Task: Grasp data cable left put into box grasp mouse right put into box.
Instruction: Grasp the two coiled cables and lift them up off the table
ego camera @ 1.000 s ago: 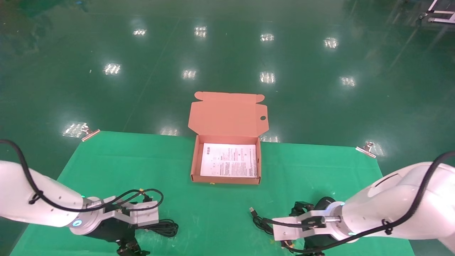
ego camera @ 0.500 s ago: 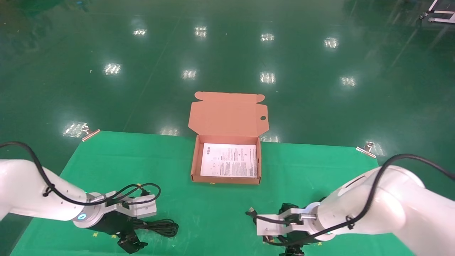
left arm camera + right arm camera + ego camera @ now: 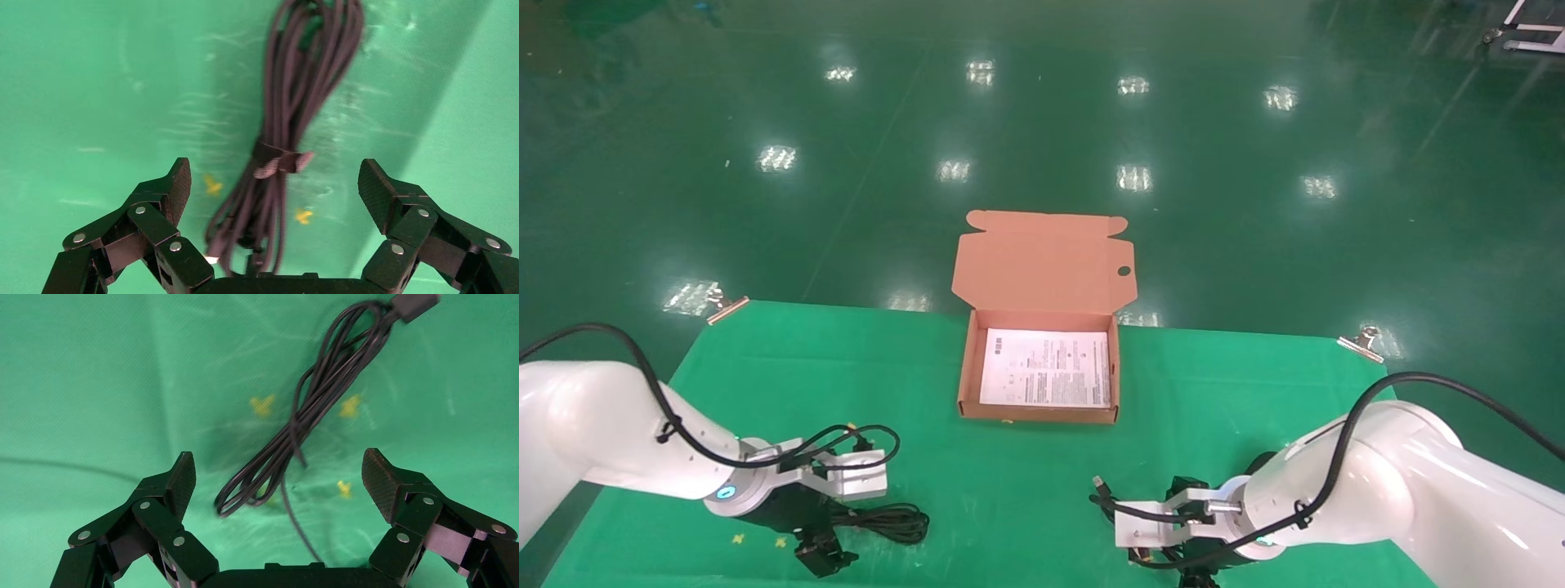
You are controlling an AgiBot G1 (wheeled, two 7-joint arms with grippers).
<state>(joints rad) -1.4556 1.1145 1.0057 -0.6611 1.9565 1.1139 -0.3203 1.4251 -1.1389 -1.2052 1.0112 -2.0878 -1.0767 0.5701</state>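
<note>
So the data cable [image 3: 287, 141] is lying flat on the green mat [image 3: 1026, 482], a long looped bundle with a tie [image 3: 278, 160] cinched around its middle, and the left gripper [image 3: 272, 184] is hanging right over it with its fingers [image 3: 174, 184] spread wide, one on each side of the bundle and neither one touching it. The tie sits pretty much dead centre between the two tips, and the far loop of the bundle runs out straight ahead of the claw. A couple of little yellow marks [image 3: 212, 184] on the mat show just beside the cable, between the fingers. Over on the other side, the right gripper [image 3: 278, 478] is splayed open too, low over the mat, and what's between its tips is the mouse's thin cord [image 3: 306, 422], loosely coiled, with the USB plug [image 3: 413, 303] out ahead of the claw at the far end of the coil. The mouse itself I can't really make out, it's mostly tucked behind the right arm [image 3: 1369, 490]. The box [image 3: 1039, 412] sits out ahead of both claws, roughly between them and well apart from either, lid flap [image 3: 1044, 261] standing open at the back and the white leaflet [image 3: 1046, 367] lying flat inside. From the head view the cable [image 3: 887, 518] pokes out just beyond the left claw [image 3: 825, 559] toward the middle of the mat.
</note>
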